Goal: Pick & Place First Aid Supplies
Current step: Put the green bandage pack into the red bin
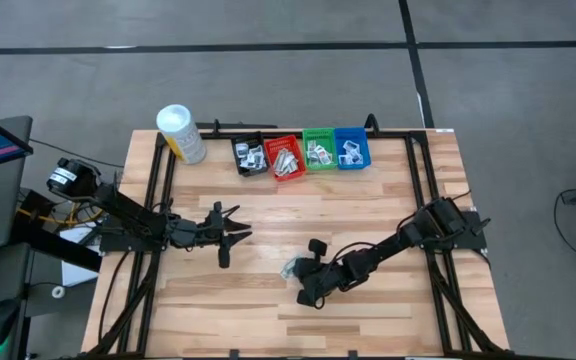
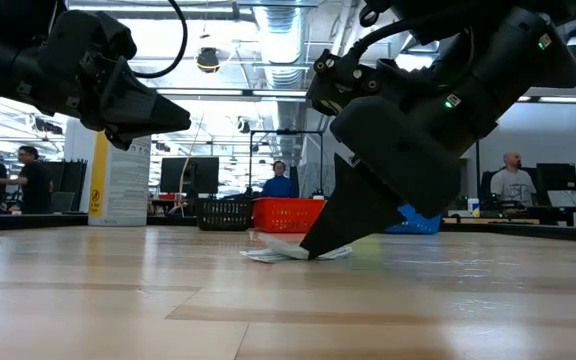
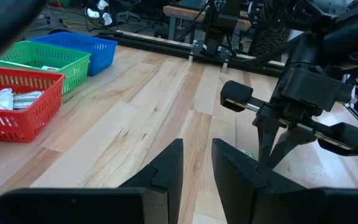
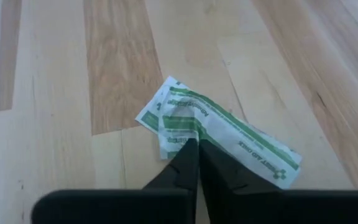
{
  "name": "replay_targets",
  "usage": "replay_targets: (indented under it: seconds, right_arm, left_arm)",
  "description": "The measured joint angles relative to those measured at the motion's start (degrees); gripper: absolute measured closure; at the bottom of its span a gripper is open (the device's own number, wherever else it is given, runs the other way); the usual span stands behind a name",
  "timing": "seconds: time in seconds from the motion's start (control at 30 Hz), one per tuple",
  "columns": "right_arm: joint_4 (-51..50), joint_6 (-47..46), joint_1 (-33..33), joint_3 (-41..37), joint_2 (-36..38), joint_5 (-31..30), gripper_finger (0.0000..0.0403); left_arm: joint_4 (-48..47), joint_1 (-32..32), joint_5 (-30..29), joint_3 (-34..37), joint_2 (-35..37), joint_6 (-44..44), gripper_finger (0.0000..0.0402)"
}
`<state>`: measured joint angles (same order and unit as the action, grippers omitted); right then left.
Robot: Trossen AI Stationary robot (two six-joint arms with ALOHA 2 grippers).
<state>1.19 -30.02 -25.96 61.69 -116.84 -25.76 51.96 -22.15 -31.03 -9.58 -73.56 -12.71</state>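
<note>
Pale wood planks make up the tabletop [image 1: 388,200], framed by black rails, with grey floor all round it in the high view. The low view shows the room behind: people at desks, monitors, ceiling lights. Four bins sit in a row at the far edge, black [image 1: 250,157], red [image 1: 286,158], green [image 1: 319,149] and blue [image 1: 352,148], each holding packets, with a white canister [image 1: 181,133] just beside the black one. Most of the tabletop's middle and near side lies bare. The right gripper [image 1: 306,296] is down at the surface near the middle, its fingers [image 4: 188,163] drawn together on the edge of a pale-green strip [image 4: 229,134], which lies flat on the wood and partly covers a second strip [image 4: 160,112]. The right wrist view alone shows the print: green lettering along the wrapper, too small to read surely, and a green cross at one end. From above the strips are just a pale scrap [image 1: 292,267] by the arm. The left gripper [image 1: 236,235] hangs above the tabletop left of centre, well apart from the strips, fingers [image 3: 166,171] slightly apart and holding nothing.
</note>
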Motion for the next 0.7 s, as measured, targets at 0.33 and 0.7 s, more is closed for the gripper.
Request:
replay_targets:
  seconds: [0.33, 0.7]
  right_arm:
    - [-2.06, 1.57, -0.65, 0.20, 3.84, 1.38, 0.0400]
    - [-1.33, 13.55, -1.89, 5.98, 4.59, -8.63, 0.0402]
  left_arm:
    - [0.06, 0.00, 2.56, 0.00, 0.02, -0.17, 0.0317]
    - [3.25, 0.00, 15.89, 0.00, 0.00, -1.95, 0.0317]
